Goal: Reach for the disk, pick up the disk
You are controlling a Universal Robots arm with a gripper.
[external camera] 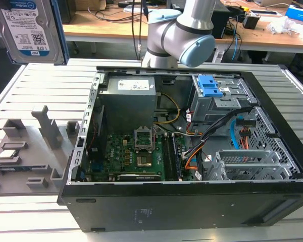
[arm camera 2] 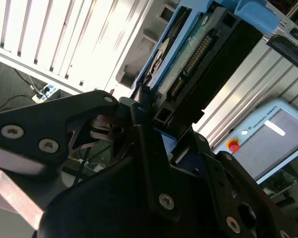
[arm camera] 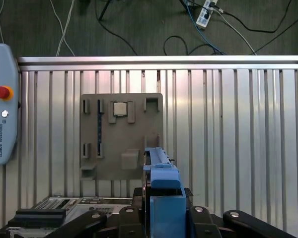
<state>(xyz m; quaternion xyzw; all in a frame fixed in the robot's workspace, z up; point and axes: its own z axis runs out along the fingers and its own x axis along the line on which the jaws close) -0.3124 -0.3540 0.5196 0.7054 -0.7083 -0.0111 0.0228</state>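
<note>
The disk [external camera: 30, 30] hangs high over the slatted table at the exterior view's left, upright, its white-and-blue barcode label facing the camera and a blue rail down its edge. In the second wrist view my gripper [arm camera 2: 148, 106] is shut on the disk [arm camera 2: 198, 54], and the black fingers [arm camera 2: 144, 144] clamp its upper end, where the circuit board and connector show. In the first wrist view the disk [arm camera: 161, 173] shows edge-on with its blue rail, held in the gripper [arm camera: 164, 210] above the grey fixture plate. The arm's elbow [external camera: 184, 30] stands behind the computer case.
An open computer case [external camera: 182, 212] lies on the table [arm camera: 238, 139] with its motherboard, a grey power-supply box [external camera: 129, 103] and a blue drive cage [external camera: 212, 88]. A grey fixture plate [arm camera: 119, 134] with slots lies below the disk. A teach pendant [arm camera: 2, 124] sits beside it.
</note>
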